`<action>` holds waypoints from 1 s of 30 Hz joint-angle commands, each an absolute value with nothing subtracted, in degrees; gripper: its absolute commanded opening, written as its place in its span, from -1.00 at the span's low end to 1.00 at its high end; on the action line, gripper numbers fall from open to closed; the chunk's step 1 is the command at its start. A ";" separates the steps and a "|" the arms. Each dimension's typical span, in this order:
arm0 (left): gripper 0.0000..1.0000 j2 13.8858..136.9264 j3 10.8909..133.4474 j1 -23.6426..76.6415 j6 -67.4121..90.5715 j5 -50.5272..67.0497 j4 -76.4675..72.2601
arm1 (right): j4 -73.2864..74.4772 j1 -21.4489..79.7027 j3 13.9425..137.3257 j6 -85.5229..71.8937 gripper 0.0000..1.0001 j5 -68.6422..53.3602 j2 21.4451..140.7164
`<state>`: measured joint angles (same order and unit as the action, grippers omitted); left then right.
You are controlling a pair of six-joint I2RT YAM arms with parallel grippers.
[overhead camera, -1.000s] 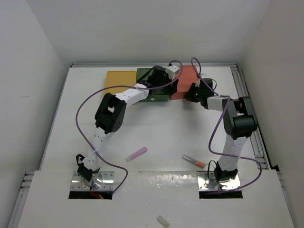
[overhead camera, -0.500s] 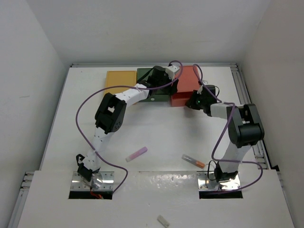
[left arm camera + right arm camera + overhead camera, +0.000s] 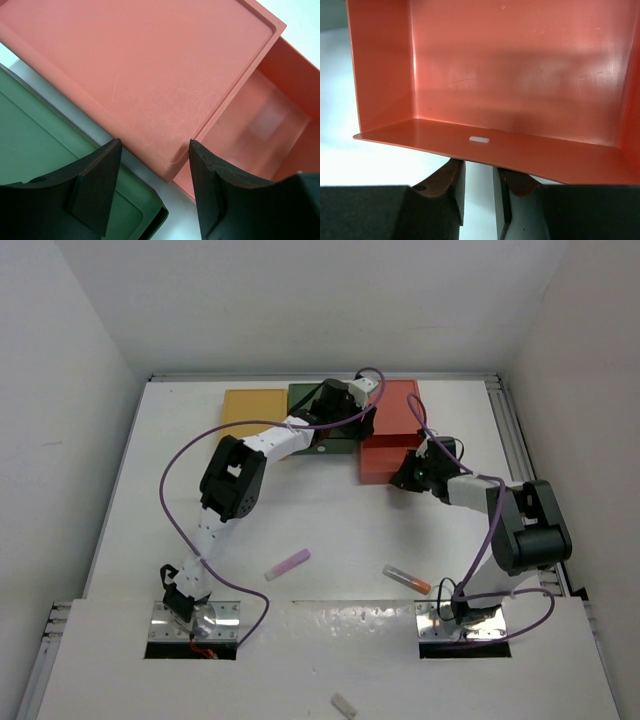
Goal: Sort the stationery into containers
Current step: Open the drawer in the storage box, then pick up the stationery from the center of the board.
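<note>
The right fingers (image 3: 445, 195) stand close together, pinching the front of the salmon red drawer (image 3: 510, 75). The drawer sits partway out of the salmon red box (image 3: 398, 405), on the side toward the arms. Its inside shows smooth, glossy plastic floor and walls (a tiny white slot marks the front rim above the fingers).

The left fingers (image 3: 95, 190) are spread wide. They straddle a corner of that box's flat, faintly scratched lid, which has a raised rim; whether they press on it cannot be told. Just beside the box, across a thin strip of bench (image 3: 330, 510), lies the dark green box (image 3: 40, 145), matte with a rounded corner. The mustard yellow box (image 3: 253, 405) ends the row on the left.

The loose stationery lies well apart from the boxes, on the near part of the white bench. The lilac stick (image 3: 288, 563) is left of centre, and the clear orange-tipped tube (image 3: 406, 578) is nearer the right arm's base. A pale stub (image 3: 344, 705) rests on the near ledge. Plain white walls (image 3: 300, 300) enclose the bench on three sides.
</note>
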<state>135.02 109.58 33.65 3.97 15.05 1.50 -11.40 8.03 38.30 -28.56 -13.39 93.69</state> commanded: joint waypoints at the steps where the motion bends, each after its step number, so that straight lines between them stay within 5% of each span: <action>1: 0.30 134.21 108.11 33.31 4.39 13.97 4.75 | -9.76 8.96 37.35 -29.00 -0.55 -16.79 91.50; 3: 0.35 133.95 108.10 33.40 4.31 14.24 4.66 | -8.97 8.88 37.70 -29.00 -0.12 -16.61 91.49; 6: 0.42 133.07 108.28 33.40 3.96 14.76 4.48 | -8.18 8.44 38.84 -28.92 0.06 -16.96 90.97; 17: 0.45 117.90 112.95 34.54 -4.22 14.86 8.43 | 1.63 8.09 44.47 -19.27 0.04 -27.14 81.05; 23: 0.45 102.69 98.81 32.43 -6.85 16.17 21.49 | 38.16 8.00 53.61 10.06 -0.07 -36.04 78.14; 30: 0.43 87.11 77.98 30.67 -10.63 13.19 34.36 | 49.92 10.97 43.34 17.32 0.02 -28.40 63.05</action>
<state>88.95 84.95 31.11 -7.94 14.66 23.42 39.83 8.64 46.22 10.63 -31.03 68.60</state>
